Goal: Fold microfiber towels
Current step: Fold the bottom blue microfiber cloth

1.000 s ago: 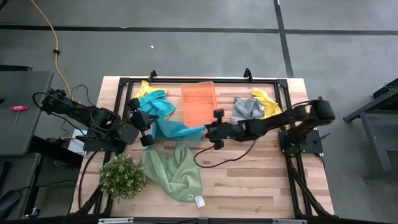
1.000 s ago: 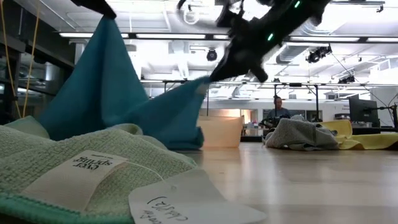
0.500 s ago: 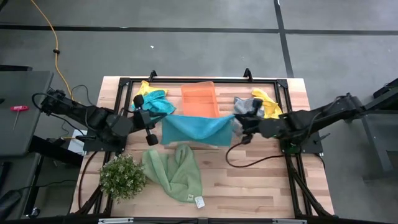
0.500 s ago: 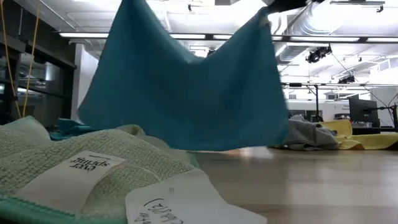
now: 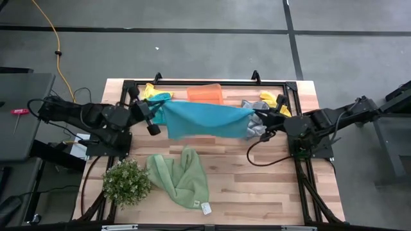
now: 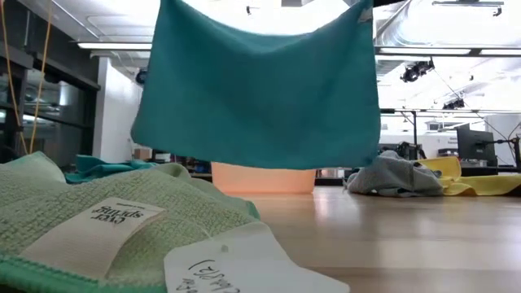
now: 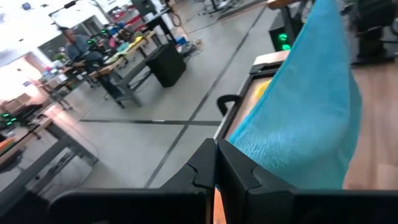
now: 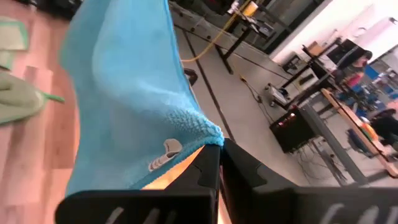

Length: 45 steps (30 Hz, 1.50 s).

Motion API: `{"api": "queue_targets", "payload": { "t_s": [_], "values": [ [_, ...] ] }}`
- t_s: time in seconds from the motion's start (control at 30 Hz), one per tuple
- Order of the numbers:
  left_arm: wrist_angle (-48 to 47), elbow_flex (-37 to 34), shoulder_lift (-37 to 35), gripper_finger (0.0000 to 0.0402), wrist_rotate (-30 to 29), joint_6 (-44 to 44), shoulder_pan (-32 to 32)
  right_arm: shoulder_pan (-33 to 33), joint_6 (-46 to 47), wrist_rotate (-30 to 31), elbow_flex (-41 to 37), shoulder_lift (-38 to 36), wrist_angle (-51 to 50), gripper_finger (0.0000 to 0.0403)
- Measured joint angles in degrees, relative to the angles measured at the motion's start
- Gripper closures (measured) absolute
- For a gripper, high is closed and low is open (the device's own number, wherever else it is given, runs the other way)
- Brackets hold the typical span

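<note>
A teal-blue microfiber towel (image 5: 205,120) hangs spread out between my two grippers, over the far half of the table; in the low view the teal towel (image 6: 256,89) is clear of the tabletop. My left gripper (image 5: 158,110) is shut on its left top corner. My right gripper (image 5: 252,117) is shut on its right top corner. A light green towel (image 5: 180,176) with a white tag (image 6: 94,232) lies crumpled on the near half of the table. A grey towel (image 6: 395,175) and a yellow towel (image 6: 464,175) lie heaped at the far right. My left gripper pinches the teal towel's left top corner (image 7: 239,142) between its two fingers, which come nearly level from the table's left. The towel hangs below the corner, lifted clear. My right gripper pinches the right top corner (image 8: 208,134) between its two fingers, coming nearly level from the table's right. The top edge runs almost straight across to the other corner, with a slight sag.
An orange bin (image 5: 207,93) stands at the far edge behind the hanging towel. Another teal and yellow heap (image 5: 154,96) lies far left. A bushy green plant (image 5: 126,181) stands near left. Bare wood (image 5: 270,186) shows at the near right.
My right gripper has gone up and toward the table's right edge, and my left gripper has risen a little. The teal towel, bunched and partly on the table before, has been drawn out between them and lifted clear, now hanging flat.
</note>
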Motion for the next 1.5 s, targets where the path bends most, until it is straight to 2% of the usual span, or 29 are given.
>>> {"api": "queue_targets", "payload": {
  "t_s": [0.23,0.4,0.7,0.87,1.1,1.27,1.5],
  "values": [
    [-7.34,0.02,-1.23,0.0402,-0.43,-3.87,0.0,0.0,2.25,0.92,0.0,-0.19,-2.52,0.0403],
    [-14.58,0.0,-0.32,0.0402,0.0,-9.87,-0.07,0.0,4.64,-1.87,0.0,-0.19,-4.25,0.0403],
    [-23.34,-0.47,0.81,0.0402,7.47,-21.08,-0.96,1.97,15.8,-7.43,0.0,0.17,-14.32,0.0403],
    [-22.01,-5.78,0.79,0.0401,7.57,-24.17,-4.92,7.16,24.76,-7.53,0.0,1.8,-20.72,0.0403],
    [-16.09,-14.27,0.76,0.0402,7.64,-31.88,-12.82,14.62,34.36,-8.7,0.0,7.96,-22.08,0.0403],
    [-9.89,-17.2,1.2,0.0402,8.22,-35.66,-18.07,18.85,42.45,-12.0,0.0,15.23,-22.19,0.0403],
    [-8.66,-17.68,3.87,0.0402,8.23,-43.94,-23.51,24.85,53.89,-14.74,0.0,26.08,-21.42,0.0403]
  ]
}}
